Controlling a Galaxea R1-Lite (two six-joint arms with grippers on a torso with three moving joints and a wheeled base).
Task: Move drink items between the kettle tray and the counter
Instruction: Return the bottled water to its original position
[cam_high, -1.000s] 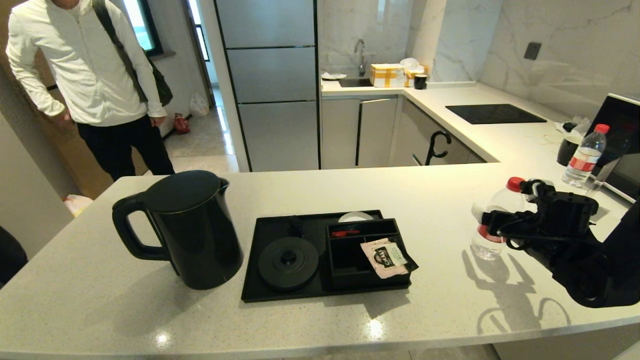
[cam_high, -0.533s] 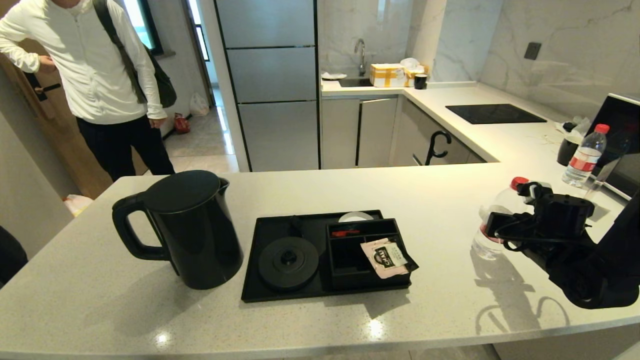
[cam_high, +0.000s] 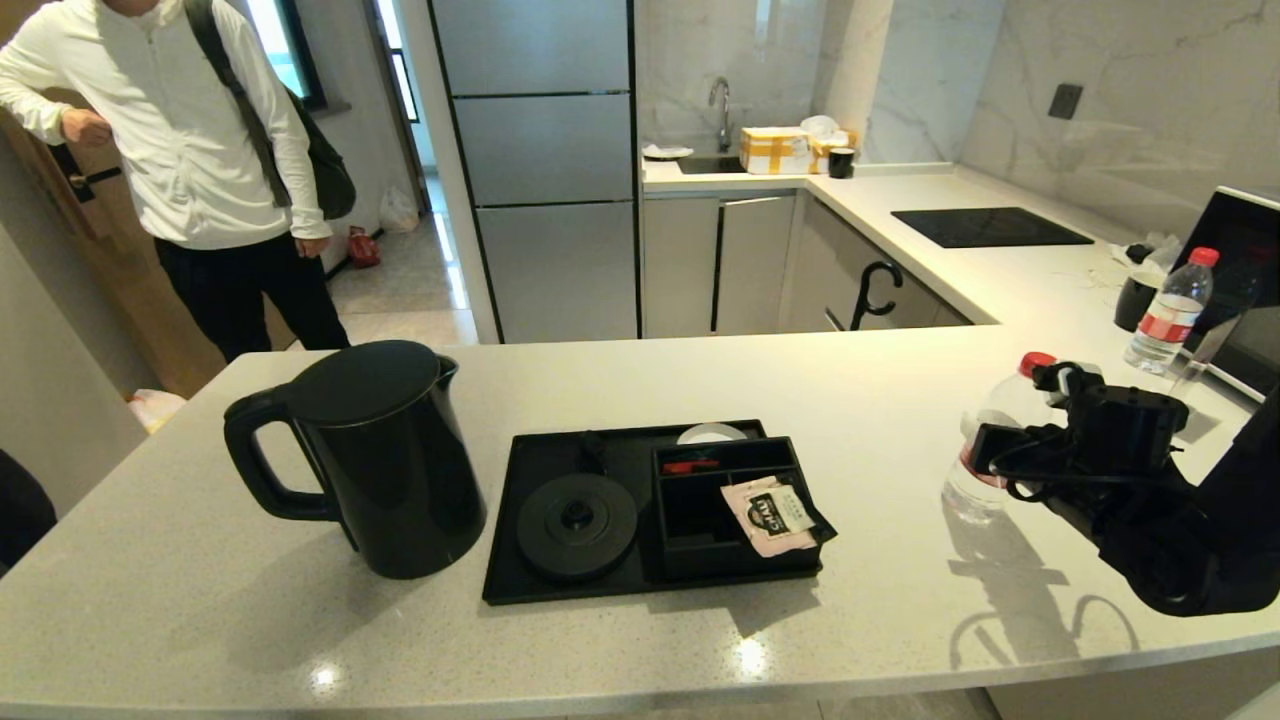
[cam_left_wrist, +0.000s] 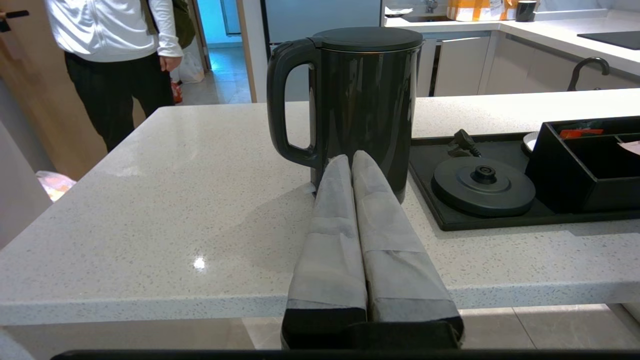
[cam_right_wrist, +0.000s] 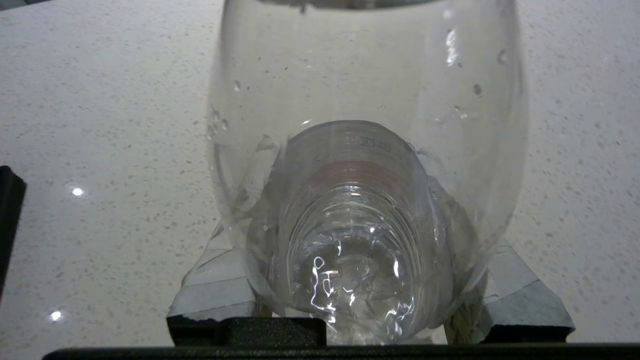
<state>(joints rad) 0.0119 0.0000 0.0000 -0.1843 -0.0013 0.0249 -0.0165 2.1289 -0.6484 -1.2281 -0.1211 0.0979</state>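
Note:
The tall black kettle (cam_high: 385, 470) stands on the pale speckled counter (cam_high: 880, 400), just left of the black kettle tray (cam_high: 500, 575), whose round base (cam_high: 577, 525) is bare. At the counter's right, my right gripper (cam_high: 1000, 445) is shut on the clear red-capped bottle (cam_high: 975, 485), which leans slightly with its foot on the counter. The right wrist view has the bottle (cam_right_wrist: 360, 150) filling the gap between the grey pads (cam_right_wrist: 215, 290) of that gripper (cam_right_wrist: 350, 200). My left gripper (cam_left_wrist: 351, 159) is shut and empty, well above the counter's front edge, facing the kettle (cam_left_wrist: 365, 100).
A pink tea sachet (cam_high: 775, 515) lies across the tray's compartments. A second bottle (cam_high: 1170, 310) stands by a black appliance (cam_high: 1245, 290) at the far right. A hob (cam_high: 990, 227) is set in the back counter. A person (cam_high: 190, 150) stands beyond the counter's left.
My right gripper's fingers closed in on the bottle, and the bottle tipped slightly. The person at the back left raised an arm. The kettle, tray and left arm stayed put.

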